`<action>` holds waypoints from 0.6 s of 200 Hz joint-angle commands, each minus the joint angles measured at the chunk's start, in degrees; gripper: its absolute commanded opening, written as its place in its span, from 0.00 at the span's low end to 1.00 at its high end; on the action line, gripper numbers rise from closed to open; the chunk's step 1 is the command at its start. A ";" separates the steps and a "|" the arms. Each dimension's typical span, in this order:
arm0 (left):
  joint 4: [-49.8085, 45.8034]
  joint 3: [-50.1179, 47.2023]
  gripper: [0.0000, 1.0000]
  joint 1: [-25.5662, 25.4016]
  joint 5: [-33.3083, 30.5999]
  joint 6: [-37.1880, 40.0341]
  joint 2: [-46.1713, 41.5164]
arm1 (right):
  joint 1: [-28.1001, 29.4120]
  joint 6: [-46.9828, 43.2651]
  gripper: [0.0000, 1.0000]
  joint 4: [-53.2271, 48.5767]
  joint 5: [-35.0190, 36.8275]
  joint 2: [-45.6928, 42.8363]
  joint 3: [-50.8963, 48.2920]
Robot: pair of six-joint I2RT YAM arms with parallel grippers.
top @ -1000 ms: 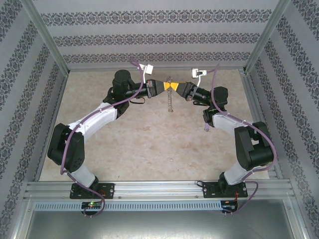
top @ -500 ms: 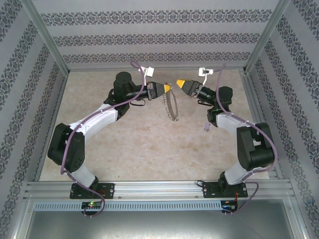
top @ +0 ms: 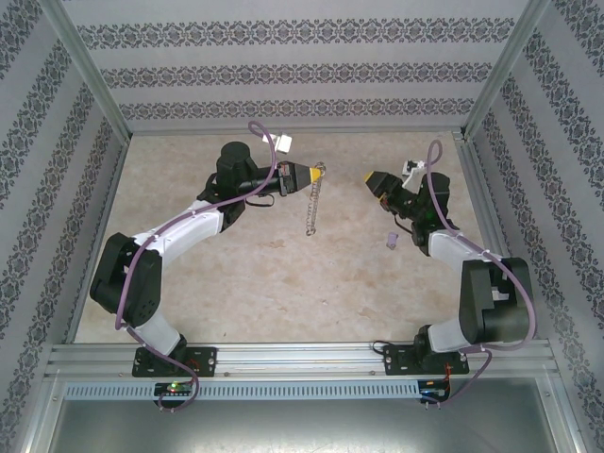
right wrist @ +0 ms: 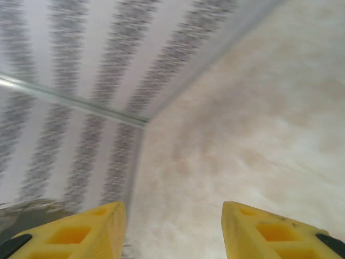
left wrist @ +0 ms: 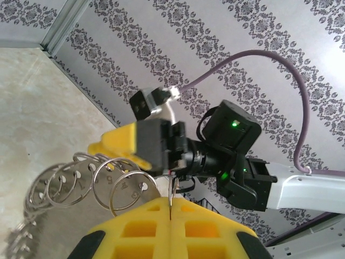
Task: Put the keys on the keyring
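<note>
Now, left jaws: pinching keyring (top: 312, 203) wire
Right jaws: parted, empty
Handling: likely light, slippery; grip bare wire beside plate (left wrist: 67, 183)

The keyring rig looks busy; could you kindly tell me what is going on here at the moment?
The left gripper is shut on the keyring, which hangs down from its fingers with small metal rings fringing its numbered plate. The right gripper is open and holds nothing, set a little apart to the side. A small pale-purple piece lies on the table near the right arm, not on the ring.
</note>
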 commanded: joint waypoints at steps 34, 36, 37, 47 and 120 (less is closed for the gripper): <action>5.62 -2.00 0.00 -0.41 -0.20 1.45 -3.47 | 1.18 -10.44 0.45 -34.48 23.53 -3.57 -0.60; 5.68 -2.01 0.00 -0.39 -0.16 1.50 -3.48 | 1.23 -10.29 0.44 -34.58 23.79 -3.49 -0.87; 5.70 -2.01 0.00 -0.40 -0.18 1.50 -3.49 | 1.25 -10.24 0.44 -34.74 23.91 -3.48 -0.98; 5.91 -2.21 0.00 -0.47 -0.17 1.36 -3.64 | 1.49 -9.78 0.41 -35.30 25.05 -3.43 -2.19; 5.65 -2.27 0.00 -0.35 0.43 1.34 -4.30 | 3.87 -10.46 0.37 -41.07 35.68 -4.53 -4.47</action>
